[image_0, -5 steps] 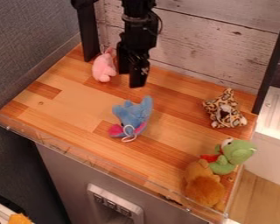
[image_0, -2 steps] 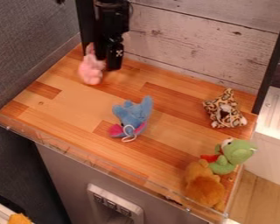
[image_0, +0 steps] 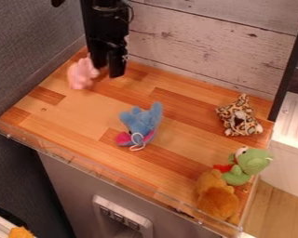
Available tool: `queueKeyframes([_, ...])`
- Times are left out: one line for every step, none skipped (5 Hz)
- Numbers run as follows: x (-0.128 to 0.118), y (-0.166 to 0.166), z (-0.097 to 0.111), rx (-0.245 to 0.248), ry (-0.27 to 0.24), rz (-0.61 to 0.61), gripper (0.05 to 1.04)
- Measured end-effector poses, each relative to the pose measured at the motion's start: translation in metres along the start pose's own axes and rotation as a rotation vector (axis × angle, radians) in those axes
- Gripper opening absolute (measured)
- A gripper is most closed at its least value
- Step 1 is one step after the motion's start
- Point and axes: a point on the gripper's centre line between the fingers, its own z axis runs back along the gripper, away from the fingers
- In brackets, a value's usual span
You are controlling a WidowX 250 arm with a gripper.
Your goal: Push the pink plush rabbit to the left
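The black gripper (image_0: 108, 69) hangs at the upper left of the wooden surface, pointing down, its two fingers apart with nothing seen between them. Right beside its left finger, and seemingly touching it, the pink plush toy (image_0: 82, 74) leans near the back left edge. A blue plush toy (image_0: 140, 120) with magenta parts and a white string loop lies near the middle, in front of and to the right of the gripper.
A leopard-spotted plush (image_0: 239, 117) sits at the right. Close together at the front right corner are a green frog plush (image_0: 243, 166) and an orange-brown plush (image_0: 217, 197). A white plank wall (image_0: 207, 46) backs the wooden surface (image_0: 83, 109); a clear rim borders its front.
The gripper has moved left along the back of the surface. The pink toy has shifted left ahead of it, while the other toys stay where they were.
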Motion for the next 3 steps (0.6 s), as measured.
queueKeyframes([0.0024,0.0018,-0.0072,-0.002,0.004,-0.029,0.999])
queueKeyframes([0.0060,0.0055,-0.0133,0.007,0.008,-0.113,0.999])
queueKeyframes([0.0084,0.0053,-0.0124,0.018,0.006,-0.203,0.946])
